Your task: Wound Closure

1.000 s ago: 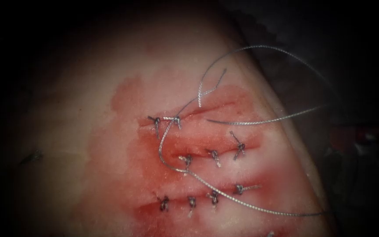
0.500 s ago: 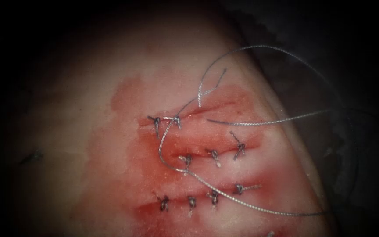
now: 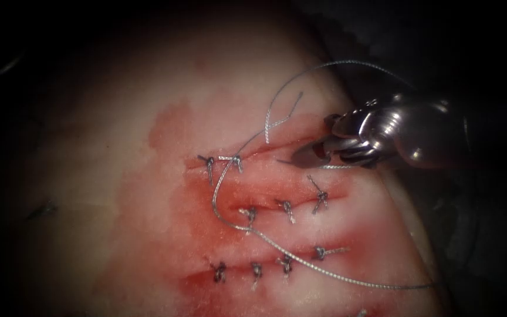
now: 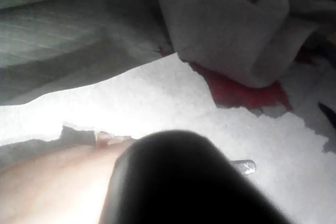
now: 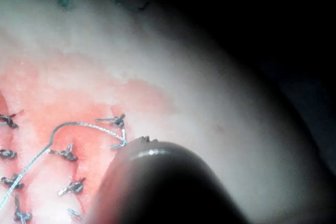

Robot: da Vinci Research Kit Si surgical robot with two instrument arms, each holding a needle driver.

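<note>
The tissue [image 3: 107,176] carries three cuts closed with several dark knotted stitches [image 3: 287,206]. A long braided thread [image 3: 324,273] leaves the knot [image 3: 236,159] at the top cut [image 3: 289,144], curves down on the left of the middle row and runs off to the right. I can see no needle on it. A second strand loops above, and its free end [image 3: 286,161] lies on the top cut. My right tool [image 3: 307,155] has its tip to the right of that end. The left tool's metal tip [image 4: 244,167] is off the tissue, over white cloth.
Red fluid stains the tissue around the stitched rows [image 3: 195,235]. The tissue's right edge [image 3: 400,199] drops into darkness. In the left wrist view, crumpled white cloth with a red stain [image 4: 236,90] lies beside the tissue [image 4: 47,182]. Stitches [image 5: 65,153] and thread [image 5: 79,125] show in the right wrist view.
The right tool has come in from the right and now reaches over the right part of the top cut. The upper loop's right part is now behind the tool.
</note>
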